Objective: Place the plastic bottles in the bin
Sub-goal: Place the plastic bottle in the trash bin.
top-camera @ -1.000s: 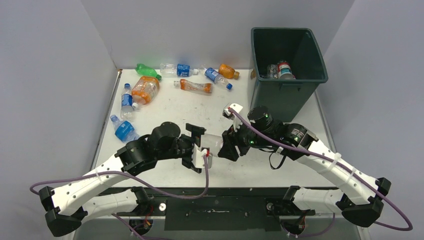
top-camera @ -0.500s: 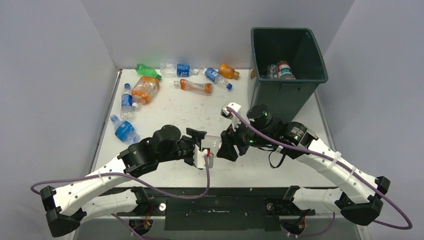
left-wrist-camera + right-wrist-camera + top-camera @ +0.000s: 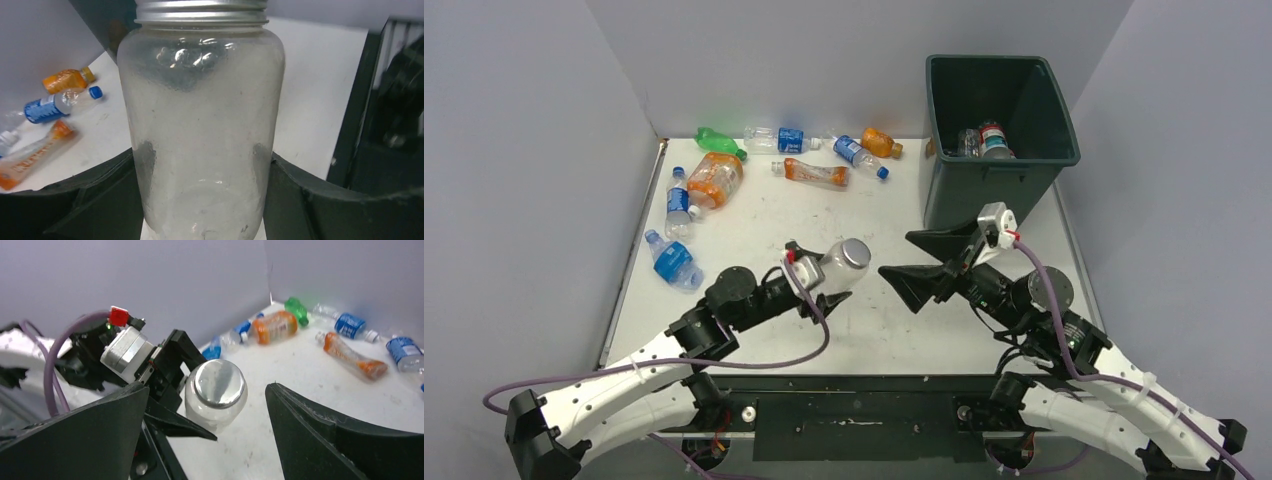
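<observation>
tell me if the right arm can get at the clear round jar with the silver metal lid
Probably yes. The right gripper stands open and faces the lid end of the clear round jar, with nothing between them. The left gripper clamps the jar's lower body, leaving the lid end free.

Silver-capped clear bottle held tilted — other bottles scattered, two inside green bin

Table: white top is carrying eight loose bottles and one bin.
Far edge: green bottle, clear bottle, blue-capped bottle and small orange bottle are lying in a row, left to right.
Just nearer: slim orange-labelled bottle is lying on its side.
Left side: large orange bottle, blue-labelled bottle and blue bottle are lying far to near.
Far right corner: bin is standing upright.
</observation>
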`<state>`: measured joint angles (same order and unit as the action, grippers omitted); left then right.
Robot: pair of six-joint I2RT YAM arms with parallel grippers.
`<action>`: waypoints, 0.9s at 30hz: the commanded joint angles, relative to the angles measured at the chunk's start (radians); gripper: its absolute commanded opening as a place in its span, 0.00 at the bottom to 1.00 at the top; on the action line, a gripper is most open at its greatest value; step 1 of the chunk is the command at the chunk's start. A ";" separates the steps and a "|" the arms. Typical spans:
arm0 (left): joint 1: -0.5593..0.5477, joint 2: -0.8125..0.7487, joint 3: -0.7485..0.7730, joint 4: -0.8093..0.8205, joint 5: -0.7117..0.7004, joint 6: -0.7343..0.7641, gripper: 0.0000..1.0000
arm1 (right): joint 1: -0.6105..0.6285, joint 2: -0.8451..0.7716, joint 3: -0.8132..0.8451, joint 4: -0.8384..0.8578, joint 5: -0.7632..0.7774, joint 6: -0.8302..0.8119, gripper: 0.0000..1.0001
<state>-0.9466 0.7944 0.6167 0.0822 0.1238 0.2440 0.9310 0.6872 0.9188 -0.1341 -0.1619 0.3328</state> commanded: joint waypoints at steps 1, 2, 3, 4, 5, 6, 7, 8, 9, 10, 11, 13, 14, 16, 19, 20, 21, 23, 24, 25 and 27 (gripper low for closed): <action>0.093 0.005 0.004 0.366 0.109 -0.496 0.33 | 0.005 0.039 -0.085 0.440 0.117 0.069 0.90; 0.112 0.010 -0.006 0.410 0.132 -0.556 0.32 | 0.006 0.058 -0.089 0.462 0.116 0.077 0.90; 0.121 0.013 -0.022 0.457 0.149 -0.589 0.30 | 0.006 0.075 -0.095 0.493 0.116 0.087 0.90; 0.127 0.015 -0.038 0.497 0.156 -0.608 0.29 | 0.006 0.095 -0.101 0.521 0.114 0.107 0.90; 0.130 0.015 -0.051 0.521 0.157 -0.612 0.29 | 0.006 0.116 -0.103 0.542 0.107 0.120 0.90; 0.130 0.014 -0.060 0.528 0.155 -0.610 0.28 | 0.006 0.140 -0.100 0.557 0.094 0.132 0.90; 0.131 0.013 -0.066 0.524 0.148 -0.604 0.28 | 0.006 0.169 -0.090 0.560 0.078 0.140 0.90; 0.132 0.012 -0.073 0.520 0.142 -0.596 0.27 | 0.007 0.208 -0.075 0.556 0.060 0.146 0.90; 0.131 0.010 -0.079 0.520 0.140 -0.589 0.27 | 0.008 0.230 -0.064 0.557 0.048 0.150 0.90; 0.131 0.009 -0.084 0.525 0.140 -0.585 0.27 | 0.011 0.250 -0.060 0.566 0.038 0.156 0.90; 0.131 0.009 -0.088 0.529 0.139 -0.583 0.27 | 0.013 0.262 -0.060 0.577 0.032 0.161 0.90; 0.132 0.009 -0.089 0.528 0.131 -0.583 0.26 | 0.020 0.279 -0.060 0.599 0.023 0.161 0.90; 0.131 0.009 -0.088 0.525 0.127 -0.582 0.26 | 0.022 0.286 -0.056 0.602 0.020 0.160 0.90; 0.131 0.008 -0.087 0.518 0.122 -0.575 0.26 | 0.027 0.305 -0.045 0.595 0.013 0.155 0.90; 0.129 0.009 -0.090 0.518 0.125 -0.564 0.26 | 0.029 0.346 -0.006 0.546 -0.007 0.151 0.90; 0.128 0.011 -0.090 0.518 0.125 -0.562 0.26 | 0.030 0.362 0.011 0.524 -0.014 0.148 0.90; 0.126 0.011 -0.090 0.518 0.125 -0.557 0.25 | 0.032 0.375 0.022 0.503 -0.016 0.146 0.90; 0.122 0.008 -0.091 0.512 0.122 -0.545 0.25 | 0.035 0.397 0.043 0.457 -0.016 0.141 0.90; 0.120 0.007 -0.092 0.509 0.120 -0.540 0.25 | 0.036 0.404 0.048 0.439 -0.011 0.137 0.90; 0.118 0.005 -0.091 0.505 0.117 -0.533 0.25 | 0.037 0.408 0.053 0.419 0.001 0.137 0.90; 0.114 0.002 -0.091 0.499 0.111 -0.522 0.25 | 0.037 0.413 0.065 0.384 0.008 0.128 0.94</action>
<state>-0.8223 0.8120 0.5129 0.5274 0.2398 -0.3050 0.9581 1.0927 0.9283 0.3111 -0.1535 0.4812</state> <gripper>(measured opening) 0.663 0.911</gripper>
